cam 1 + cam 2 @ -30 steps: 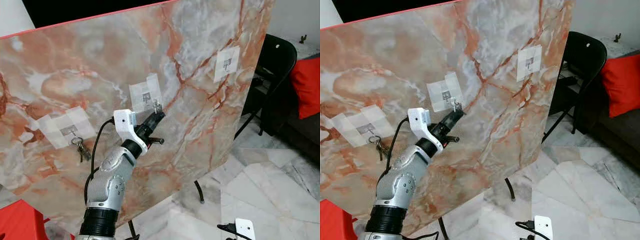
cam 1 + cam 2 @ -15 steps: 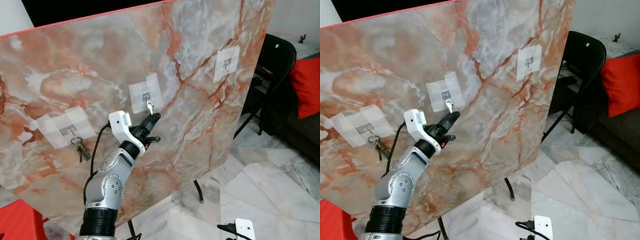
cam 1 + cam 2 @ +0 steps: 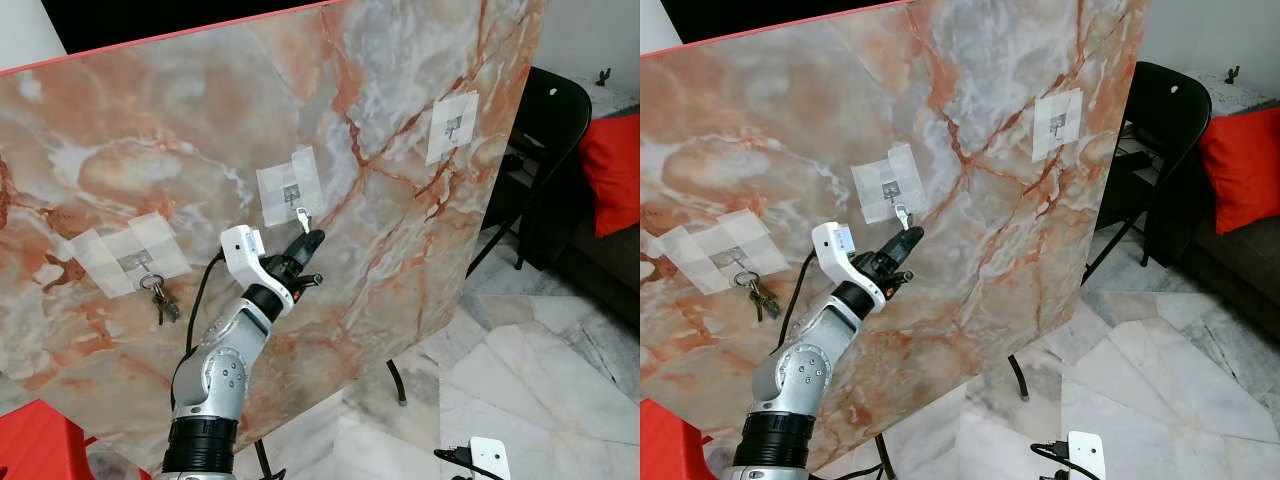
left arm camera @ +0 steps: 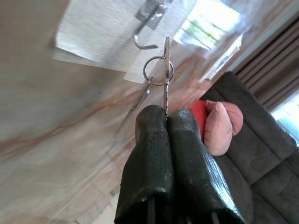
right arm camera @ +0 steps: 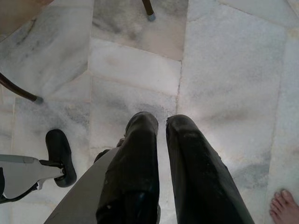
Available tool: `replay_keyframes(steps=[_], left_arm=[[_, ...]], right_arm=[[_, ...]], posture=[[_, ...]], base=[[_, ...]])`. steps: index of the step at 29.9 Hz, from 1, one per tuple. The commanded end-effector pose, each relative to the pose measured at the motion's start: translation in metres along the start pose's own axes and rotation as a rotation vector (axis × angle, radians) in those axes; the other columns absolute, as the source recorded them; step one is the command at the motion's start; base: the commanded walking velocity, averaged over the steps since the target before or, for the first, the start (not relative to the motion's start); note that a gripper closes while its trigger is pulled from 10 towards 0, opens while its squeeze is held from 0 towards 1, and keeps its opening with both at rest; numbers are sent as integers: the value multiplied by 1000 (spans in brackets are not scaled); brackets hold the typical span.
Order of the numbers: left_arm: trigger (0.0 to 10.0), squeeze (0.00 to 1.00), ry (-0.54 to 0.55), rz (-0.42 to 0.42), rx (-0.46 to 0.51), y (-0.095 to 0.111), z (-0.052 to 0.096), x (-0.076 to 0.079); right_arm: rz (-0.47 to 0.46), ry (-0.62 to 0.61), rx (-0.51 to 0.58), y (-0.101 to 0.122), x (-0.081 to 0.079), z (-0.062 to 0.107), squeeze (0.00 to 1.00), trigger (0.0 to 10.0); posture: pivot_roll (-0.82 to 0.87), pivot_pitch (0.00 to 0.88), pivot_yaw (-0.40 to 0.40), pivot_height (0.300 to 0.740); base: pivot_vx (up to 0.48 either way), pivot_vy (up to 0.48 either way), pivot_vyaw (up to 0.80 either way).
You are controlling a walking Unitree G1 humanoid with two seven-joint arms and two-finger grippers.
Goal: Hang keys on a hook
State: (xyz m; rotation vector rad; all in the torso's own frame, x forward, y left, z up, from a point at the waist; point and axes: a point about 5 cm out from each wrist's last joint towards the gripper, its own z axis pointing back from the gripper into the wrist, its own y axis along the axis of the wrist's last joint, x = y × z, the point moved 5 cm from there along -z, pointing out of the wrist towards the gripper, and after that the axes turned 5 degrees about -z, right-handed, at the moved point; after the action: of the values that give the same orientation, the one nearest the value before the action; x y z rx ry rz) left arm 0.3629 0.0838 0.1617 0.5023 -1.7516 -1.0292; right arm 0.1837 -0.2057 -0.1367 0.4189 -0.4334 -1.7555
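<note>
A marble board (image 3: 400,200) leans upright with three small metal hooks on white tape patches. My left gripper (image 3: 312,240) is raised just below the middle hook (image 3: 298,212), shut on a key. In the left wrist view its fingertips (image 4: 154,121) pinch the key blade (image 4: 166,79). The key ring (image 4: 159,70) sits just under the open hook (image 4: 145,44) without being over it. A second key (image 4: 138,105) dangles from the ring. Another bunch of keys (image 3: 160,298) hangs on the left hook (image 3: 143,266). The right hook (image 3: 452,125) is bare. My right gripper (image 5: 161,135) hangs idle over the floor.
The board stands on thin dark legs (image 3: 398,385) over a marble tile floor (image 3: 540,380). A black chair (image 3: 545,130) and a red cushion (image 3: 615,170) are behind its right edge. A person's toes (image 5: 282,205) show on the floor near my right gripper.
My left gripper with the key has dropped slightly, from touching the middle hook to just below it. The keys on the left hook have not moved.
</note>
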Motion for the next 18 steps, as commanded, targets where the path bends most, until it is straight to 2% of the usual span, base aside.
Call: replay_keyframes(steps=[1, 18], left_arm=[[10000, 0, 4, 19, 0, 2, -3, 0], [10000, 0, -1, 31, 7, 3, -6, 2]], right_arm=[[-3, 3, -5, -1, -1, 0, 0, 10000], [-3, 3, -5, -2, -1, 0, 0, 10000]], posture=[[-49, 0, 35, 734], [-52, 0, 35, 734]], base=[[0, 0, 0], [0, 0, 0]])
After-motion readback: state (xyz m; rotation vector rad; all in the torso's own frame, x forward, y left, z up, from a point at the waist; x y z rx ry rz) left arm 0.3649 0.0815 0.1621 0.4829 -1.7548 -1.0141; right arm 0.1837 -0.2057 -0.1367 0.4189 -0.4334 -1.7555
